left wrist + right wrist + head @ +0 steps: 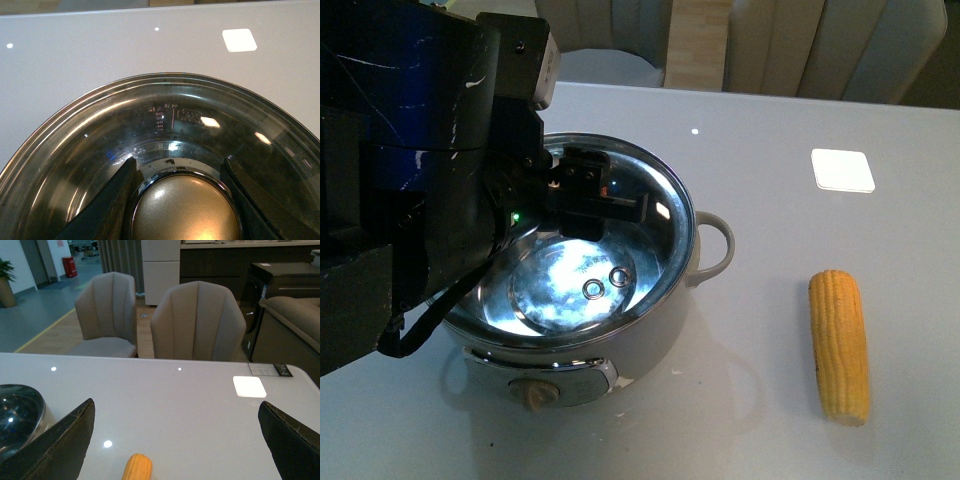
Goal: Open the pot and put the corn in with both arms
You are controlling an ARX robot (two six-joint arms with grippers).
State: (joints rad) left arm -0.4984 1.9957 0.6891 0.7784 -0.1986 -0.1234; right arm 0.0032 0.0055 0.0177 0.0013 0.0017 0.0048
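The cream-white pot (650,345) stands left of centre on the white table, its control knob (535,393) facing me. The glass lid (655,205) lies over its shiny inside; whether it is raised off the rim I cannot tell. My left gripper (582,195) sits over the lid's middle. In the left wrist view its fingers (112,200) are shut on either side of the lid's knob (185,210). The yellow corn (840,345) lies on the table to the pot's right. My right gripper (175,440) is open and held high, short of the corn, touching nothing.
A white square patch (842,169) shows on the table behind the corn. The pot's loop handle (715,245) sticks out toward the corn. Two beige chairs (197,322) stand past the table's far edge. The bulky left arm (410,180) hides the pot's left side.
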